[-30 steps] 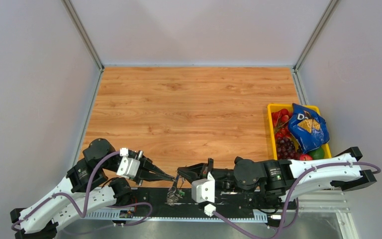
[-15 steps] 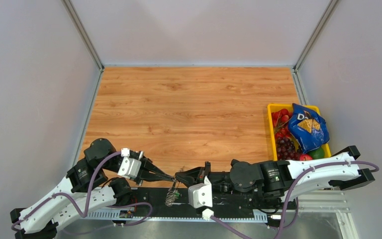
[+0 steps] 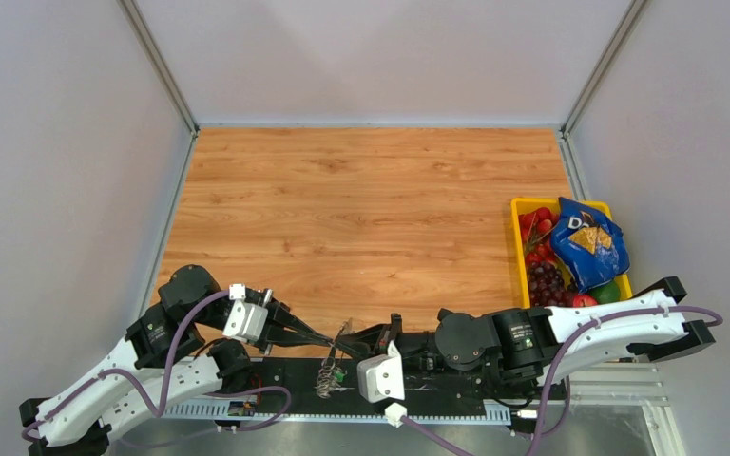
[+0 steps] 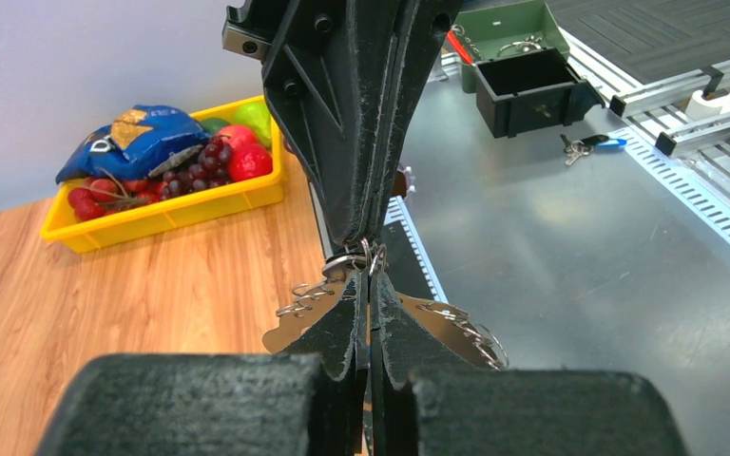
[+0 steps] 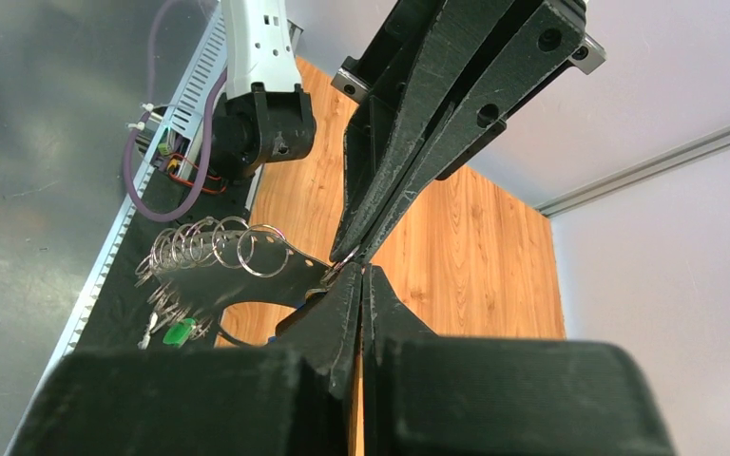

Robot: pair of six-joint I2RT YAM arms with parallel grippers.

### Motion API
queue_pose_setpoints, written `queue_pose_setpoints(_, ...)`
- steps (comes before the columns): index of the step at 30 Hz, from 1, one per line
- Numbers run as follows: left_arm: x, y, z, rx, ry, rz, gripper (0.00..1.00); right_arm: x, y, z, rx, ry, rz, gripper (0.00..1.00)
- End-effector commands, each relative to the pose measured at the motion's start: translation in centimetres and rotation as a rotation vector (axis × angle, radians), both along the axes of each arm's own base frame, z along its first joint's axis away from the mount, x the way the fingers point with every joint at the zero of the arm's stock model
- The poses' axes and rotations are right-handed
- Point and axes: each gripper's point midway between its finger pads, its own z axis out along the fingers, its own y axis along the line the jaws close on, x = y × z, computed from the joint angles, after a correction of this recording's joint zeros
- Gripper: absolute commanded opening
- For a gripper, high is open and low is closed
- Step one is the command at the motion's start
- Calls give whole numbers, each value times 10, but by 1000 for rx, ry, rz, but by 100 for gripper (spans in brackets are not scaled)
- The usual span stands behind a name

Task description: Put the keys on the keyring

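The keyring (image 3: 328,373) is a flat silver piece fringed with small rings and a green tag (image 5: 179,331). It hangs over the table's near edge. My left gripper (image 3: 329,340) is shut on its top, with the piece spreading to both sides of my fingers (image 4: 337,328). My right gripper (image 3: 346,336) is shut and meets the left tip to tip at a small ring (image 4: 369,255). A sliver of blue (image 5: 297,305) beside its fingers (image 5: 337,313) looks like a key head; the key itself is mostly hidden. Another blue-headed key (image 4: 589,144) lies on the metal bench.
A yellow tray (image 3: 517,249) with fruit and a blue chip bag (image 3: 585,243) stands at the table's right edge. A black box (image 4: 528,85) and a green box (image 4: 513,24) sit on the bench beyond the near edge.
My right arm has moved only slightly, and its fingertips meet the left gripper's tips. The left gripper and the hanging keyring have barely moved.
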Motion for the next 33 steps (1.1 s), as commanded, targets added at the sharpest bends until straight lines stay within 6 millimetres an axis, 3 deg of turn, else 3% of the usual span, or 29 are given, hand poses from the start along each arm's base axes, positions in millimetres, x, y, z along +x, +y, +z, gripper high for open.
queue_pose_setpoints(1, -2, 3, 22, -73, -68, -2, 0, -4, -2, 24, 55, 16, 11, 0)
queue_pose_setpoints(15, 0, 4, 26, -85, -74, 19, 0, -8, -5, 18, 36, 13, 15, 0)
queue_pose_setpoints(30, -6, 13, 60, -253, -57, 34, 0, -8, -7, 12, 46, 44, -5, 0)
queue_pose_setpoints(33, -7, 12, 65, -288, -42, 26, 0, -4, -9, 21, 81, 60, -35, 10)
